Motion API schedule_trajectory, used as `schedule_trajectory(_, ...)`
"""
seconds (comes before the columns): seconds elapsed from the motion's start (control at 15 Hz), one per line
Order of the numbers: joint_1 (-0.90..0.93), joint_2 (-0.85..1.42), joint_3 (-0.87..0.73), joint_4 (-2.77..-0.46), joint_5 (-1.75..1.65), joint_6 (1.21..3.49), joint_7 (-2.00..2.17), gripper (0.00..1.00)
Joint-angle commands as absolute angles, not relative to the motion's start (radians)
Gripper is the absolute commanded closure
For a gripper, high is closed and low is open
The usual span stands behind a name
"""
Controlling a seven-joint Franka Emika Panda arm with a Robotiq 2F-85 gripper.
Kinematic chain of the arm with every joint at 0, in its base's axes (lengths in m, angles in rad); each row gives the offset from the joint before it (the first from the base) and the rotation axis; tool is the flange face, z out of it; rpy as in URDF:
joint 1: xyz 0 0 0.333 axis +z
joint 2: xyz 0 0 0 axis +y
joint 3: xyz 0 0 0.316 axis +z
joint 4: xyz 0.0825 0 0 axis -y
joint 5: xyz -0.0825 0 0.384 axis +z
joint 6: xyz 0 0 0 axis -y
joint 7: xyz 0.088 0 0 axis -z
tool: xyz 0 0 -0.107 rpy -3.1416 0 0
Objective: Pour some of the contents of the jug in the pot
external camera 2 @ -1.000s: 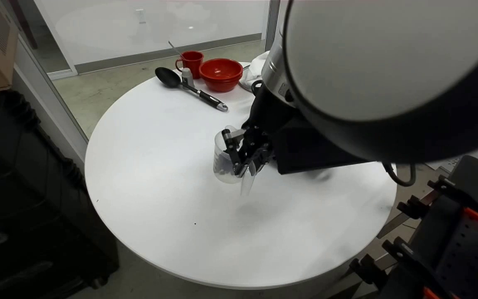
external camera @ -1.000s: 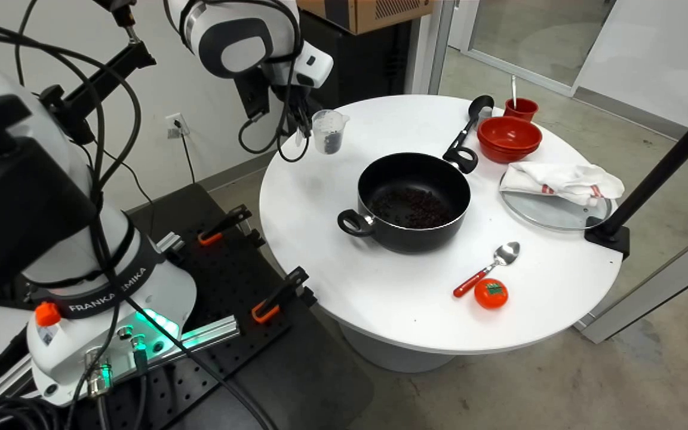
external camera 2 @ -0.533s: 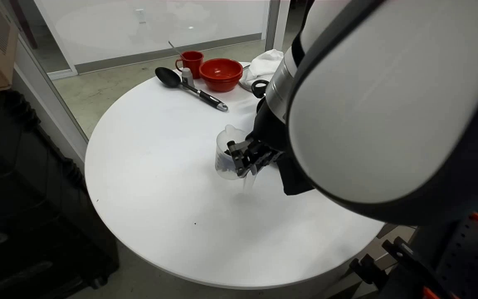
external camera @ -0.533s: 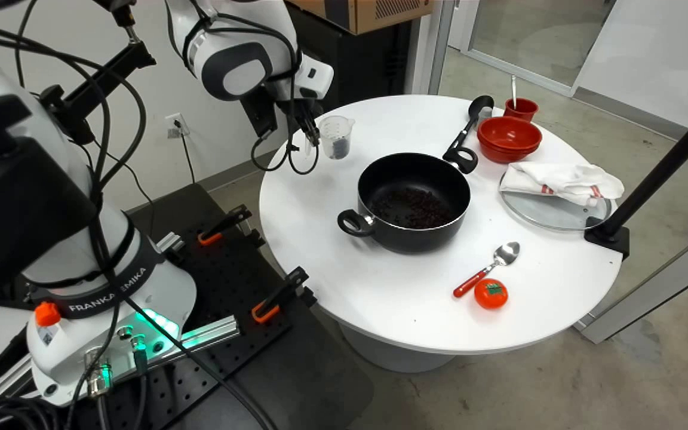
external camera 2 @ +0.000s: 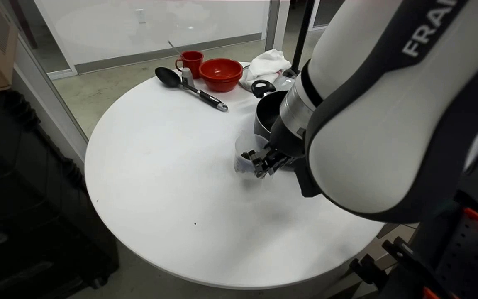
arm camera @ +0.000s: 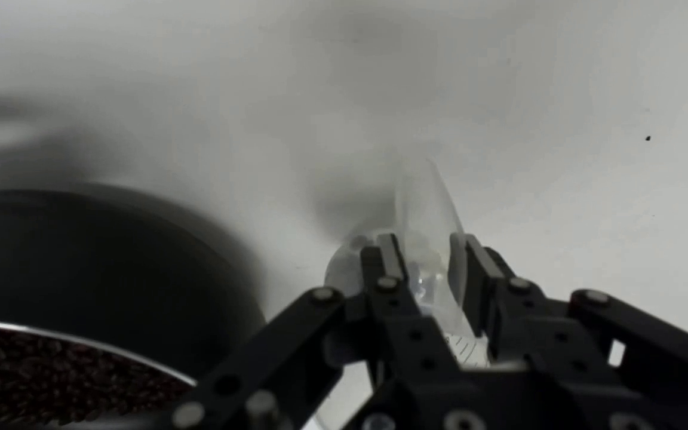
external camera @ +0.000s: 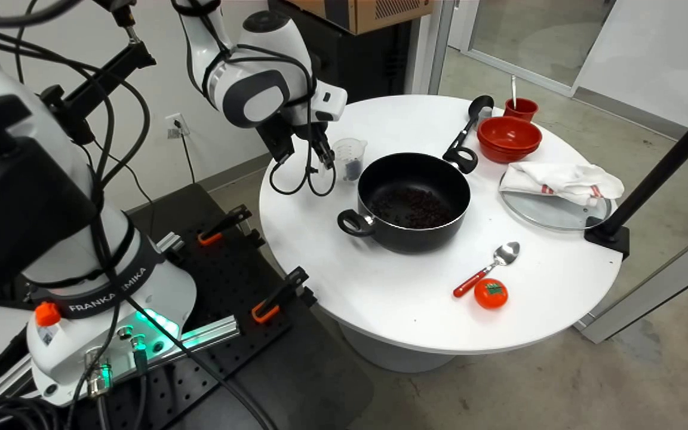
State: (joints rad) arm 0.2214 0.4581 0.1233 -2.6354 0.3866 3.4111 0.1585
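Wrist view: gripper (arm camera: 426, 251) pinched narrow on the handle (arm camera: 432, 203) of the jug (external camera: 350, 156), whose body, roughly upright, is just beside the gripper. Change: jug and gripper are nearer the pot (external camera: 412, 240) than a second ago. Dark contents (external camera: 353, 169) in jug, beans (external camera: 414, 207) in pot: pre-pour approach or set-down, cannot tell.
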Motion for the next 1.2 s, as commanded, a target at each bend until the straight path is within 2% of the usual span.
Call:
schedule_trajectory(0.0, 0.259, 0.483, 0.086, -2.631, 0.357, 3.444, 0.191, 0.93)
schedule_trajectory(0.53, 0.363, 0.496, -0.021, -2.622, 0.398, 3.391, 0.182, 0.93)
schedule_trajectory(0.6, 0.392, 0.497, -0.051, -2.62, 0.408, 3.372, 0.18, 0.63)
schedule_trajectory(0.67, 0.406, 0.501, -0.068, -2.619, 0.408, 3.366, 0.182, 0.51)
schedule_trajectory(0.73, 0.424, 0.504, -0.087, -2.617, 0.408, 3.356, 0.184, 0.46)
schedule_trajectory(0.87, 0.455, 0.508, -0.119, -2.615, 0.406, 3.332, 0.194, 0.42)
schedule_trajectory(0.93, 0.468, 0.508, -0.131, -2.615, 0.402, 3.323, 0.2, 0.34)
schedule_trajectory(1.0, 0.479, 0.506, -0.141, -2.616, 0.4, 3.312, 0.206, 0.2)
schedule_trajectory(1.13, 0.485, 0.489, -0.148, -2.617, 0.392, 3.281, 0.221, 0.1)
